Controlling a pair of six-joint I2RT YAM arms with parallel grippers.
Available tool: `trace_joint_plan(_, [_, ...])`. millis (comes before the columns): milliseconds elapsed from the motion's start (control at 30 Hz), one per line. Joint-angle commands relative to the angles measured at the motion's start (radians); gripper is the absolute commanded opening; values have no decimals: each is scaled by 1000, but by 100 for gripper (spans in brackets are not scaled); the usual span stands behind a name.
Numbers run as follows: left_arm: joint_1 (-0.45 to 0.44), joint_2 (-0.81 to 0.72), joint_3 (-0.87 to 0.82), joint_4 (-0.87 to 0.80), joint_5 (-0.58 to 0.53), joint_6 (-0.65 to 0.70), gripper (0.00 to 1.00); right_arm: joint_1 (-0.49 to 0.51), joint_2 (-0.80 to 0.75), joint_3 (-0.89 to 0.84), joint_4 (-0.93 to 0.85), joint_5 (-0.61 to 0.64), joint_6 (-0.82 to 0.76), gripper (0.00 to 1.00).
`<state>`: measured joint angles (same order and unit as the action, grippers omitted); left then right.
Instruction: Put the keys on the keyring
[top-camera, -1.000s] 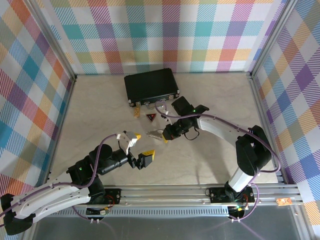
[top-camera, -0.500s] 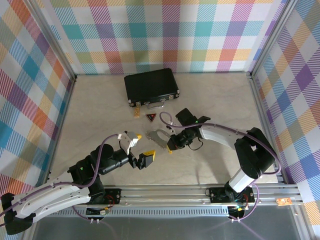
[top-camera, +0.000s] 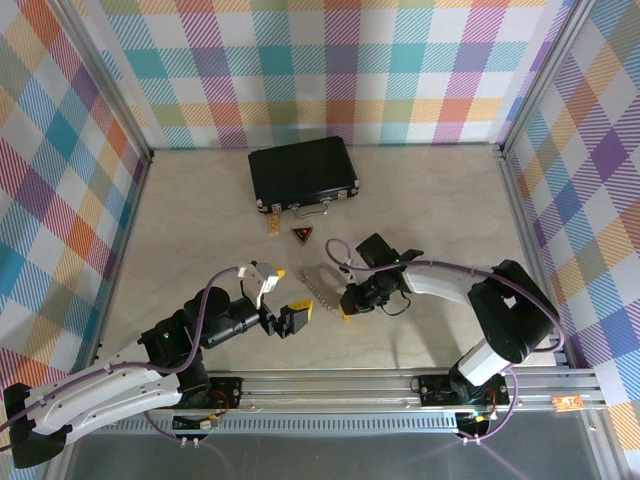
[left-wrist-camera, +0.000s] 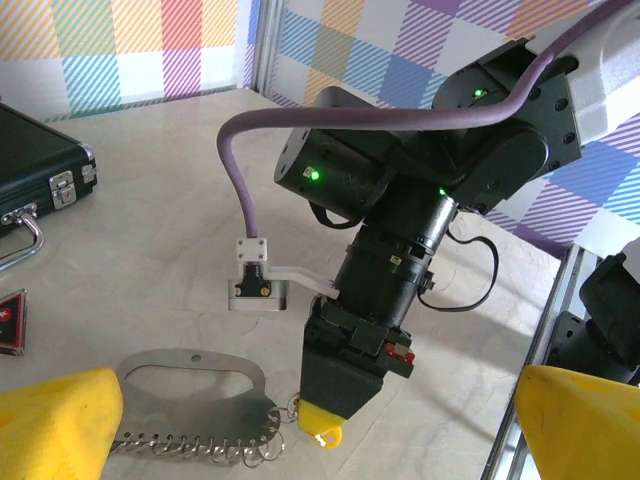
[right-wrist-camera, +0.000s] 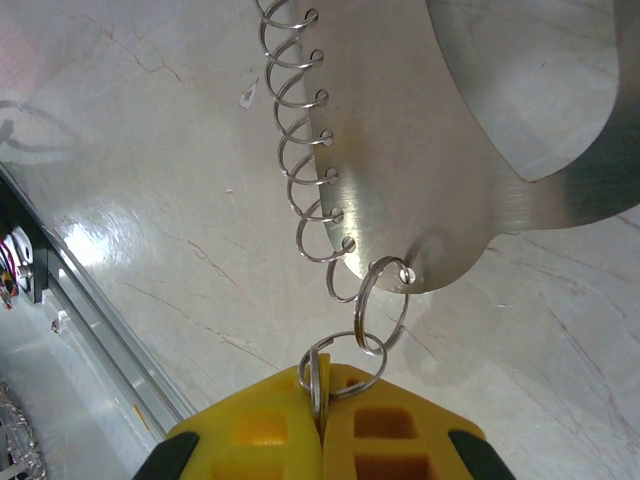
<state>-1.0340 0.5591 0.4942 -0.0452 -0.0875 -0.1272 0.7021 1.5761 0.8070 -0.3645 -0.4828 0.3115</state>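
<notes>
The keyring (top-camera: 320, 281), a silvery plate with a row of small wire rings along one edge, lies flat at mid-table. My right gripper (top-camera: 346, 313) is at its near end, yellow fingertips shut on the outermost small ring (right-wrist-camera: 345, 362), which links through a second ring to the plate (right-wrist-camera: 470, 170). In the left wrist view the right gripper's tip (left-wrist-camera: 322, 432) touches the keyring (left-wrist-camera: 190, 385). My left gripper (top-camera: 282, 297) stands open just left of the keyring, its yellow fingers (left-wrist-camera: 55, 425) holding nothing. The tiny yellow key (top-camera: 271, 227) lies near the black case.
A black case (top-camera: 303, 172) with a silver handle lies at the back. A dark triangular tag with a red mark (top-camera: 302, 235) rests in front of it. Checked walls enclose three sides, and an aluminium rail (top-camera: 400, 385) runs along the near edge.
My right gripper has moved toward the near edge, pulling the keyring a short way with it. The left arm has hardly moved.
</notes>
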Motion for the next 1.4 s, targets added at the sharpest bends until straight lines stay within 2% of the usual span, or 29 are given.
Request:
trace_joint_plan(0, [-3, 5, -11, 44, 19, -14, 100, 9, -30, -26, 35, -2, 28, 0])
trace_joint_plan(367, [-3, 10, -13, 58, 24, -15, 100, 16, -42, -77, 32, 56, 42, 0])
trace_joint_plan(700, [-3, 17, -13, 66, 28, -15, 100, 16, -62, -83, -28, 126, 8, 4])
trace_joint_plan(1200, [-3, 22, -3, 68, 30, -15, 100, 17, -111, -93, -68, 199, 2, 18])
trace_joint_plan(1367, [-3, 20, 1, 58, 25, -15, 100, 17, -170, -87, -92, 209, -4, 28])
